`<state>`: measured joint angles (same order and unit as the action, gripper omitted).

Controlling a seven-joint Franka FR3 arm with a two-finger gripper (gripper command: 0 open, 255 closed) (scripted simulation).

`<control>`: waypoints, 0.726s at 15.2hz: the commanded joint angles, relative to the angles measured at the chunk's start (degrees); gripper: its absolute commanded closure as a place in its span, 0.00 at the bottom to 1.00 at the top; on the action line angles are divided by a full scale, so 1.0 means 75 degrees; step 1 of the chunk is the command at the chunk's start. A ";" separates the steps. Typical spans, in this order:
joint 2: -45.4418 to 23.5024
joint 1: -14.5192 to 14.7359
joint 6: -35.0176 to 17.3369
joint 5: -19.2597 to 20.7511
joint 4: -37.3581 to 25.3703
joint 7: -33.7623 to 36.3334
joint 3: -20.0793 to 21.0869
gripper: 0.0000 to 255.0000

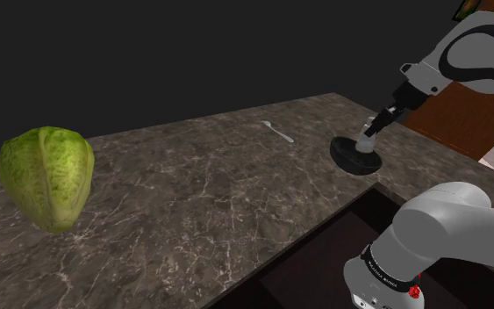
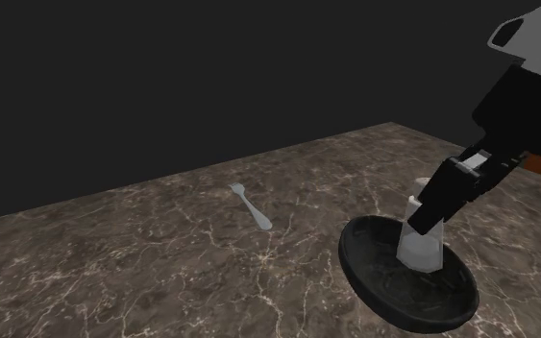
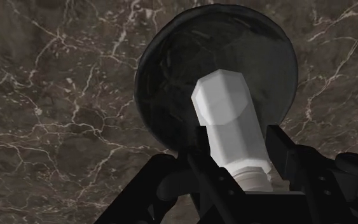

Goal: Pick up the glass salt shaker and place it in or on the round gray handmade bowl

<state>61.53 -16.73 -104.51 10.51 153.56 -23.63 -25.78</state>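
Note:
A pale, translucent salt shaker (image 3: 231,121) is clasped near its cap end between my black fingers (image 3: 285,156). Its base points into the dark round bowl (image 3: 171,70). In the second exterior view the shaker (image 2: 420,240) stands a little tilted inside the bowl (image 2: 374,288), its base at or just above the bowl's floor. My gripper (image 2: 431,206) comes down on it from that view's upper right. The shoulder view puts the bowl (image 1: 352,160) near the counter's right edge, with the shaker (image 1: 367,140) and gripper (image 1: 378,125) over it.
A small pale fork (image 1: 279,132) (image 2: 252,206) lies on the dark marble counter (image 1: 201,202) beyond the bowl. A green lettuce head (image 1: 47,176) sits at the shoulder view's far left. The counter edge drops into a dark gap (image 1: 324,255) beside the stand.

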 commanded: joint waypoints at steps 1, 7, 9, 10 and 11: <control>0.0011 -0.0014 -0.0120 0.0023 0.0130 0.0003 -0.0022 1.00; 0.0009 -0.0013 -0.0121 0.0023 0.0130 0.0003 -0.0022 1.00; 0.0009 -0.0013 -0.0121 0.0023 0.0130 0.0003 -0.0022 0.00; 0.0009 -0.0013 -0.0121 0.0023 0.0130 0.0003 -0.0022 0.00; 0.0009 -0.0013 -0.0121 0.0023 0.0130 0.0003 -0.0022 0.00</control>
<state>61.60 -16.82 -105.42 10.68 154.53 -23.61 -25.95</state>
